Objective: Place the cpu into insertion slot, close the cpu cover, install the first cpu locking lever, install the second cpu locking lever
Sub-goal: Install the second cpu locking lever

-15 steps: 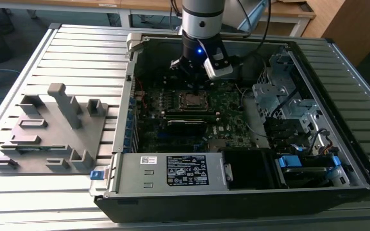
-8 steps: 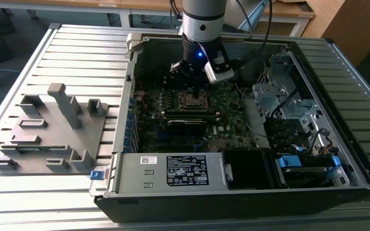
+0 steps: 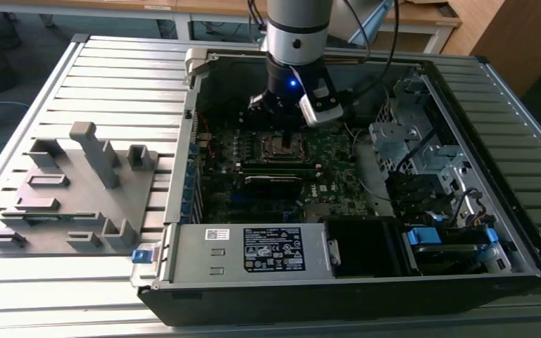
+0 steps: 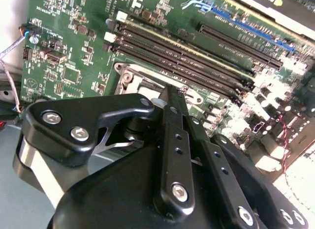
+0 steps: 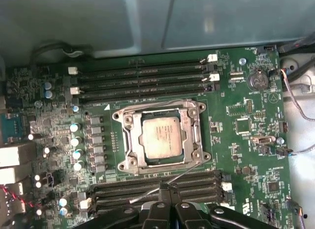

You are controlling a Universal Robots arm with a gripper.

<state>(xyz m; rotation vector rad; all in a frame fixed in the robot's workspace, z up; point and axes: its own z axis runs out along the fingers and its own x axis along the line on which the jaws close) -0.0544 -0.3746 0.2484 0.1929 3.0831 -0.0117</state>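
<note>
Inside the open computer case (image 3: 496, 232), the cpu (image 5: 160, 137) sits in the insertion slot (image 5: 129, 140), cpu cover (image 5: 194, 135) down; the gripper (image 5: 170, 190) hovers at the socket's 6 o'clock, pinched together, empty.

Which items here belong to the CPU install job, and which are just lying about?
Job items:
cpu, seated in the insertion slot
cpu cover, down around the chip
locking lever, thin wire by the claw

Lying about:
memory slots
grey fixture block
power supply
</note>
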